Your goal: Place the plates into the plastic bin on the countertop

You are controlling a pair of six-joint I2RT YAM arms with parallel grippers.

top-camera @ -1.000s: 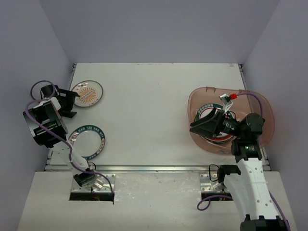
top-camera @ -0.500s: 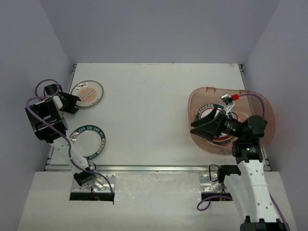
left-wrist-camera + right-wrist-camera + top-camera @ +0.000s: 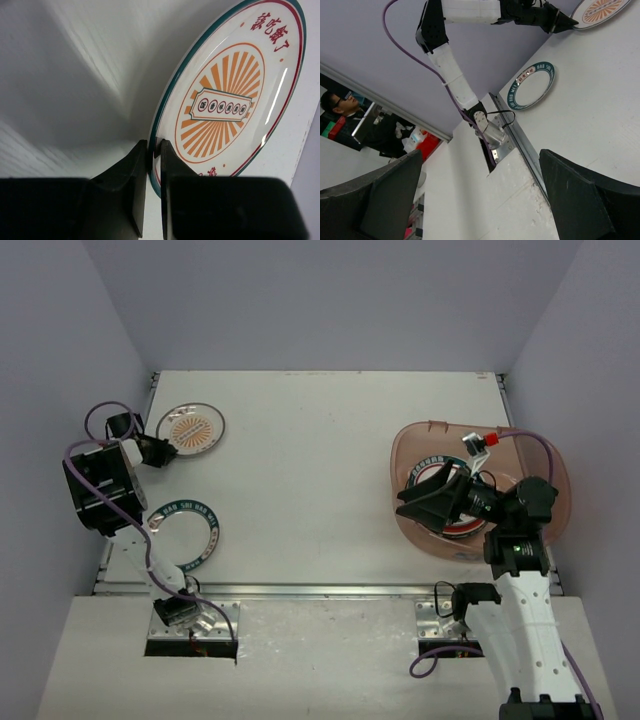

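Well, the left gripper (image 3: 153,150) is clamped on the left rim of the round orange-sunburst ceramic plate (image 3: 227,100), far left on the white countertop (image 3: 320,460). It looks glazed, stiff, breakable and probably slippery, so the thin rim is the only hold. The right gripper (image 3: 480,195) gapes over the translucent pinkish plastic bin (image 3: 556,472).

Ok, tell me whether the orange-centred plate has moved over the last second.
Yes. The orange-centred plate has shifted slightly right, away from the countertop's left edge, with the left gripper shut on its rim.
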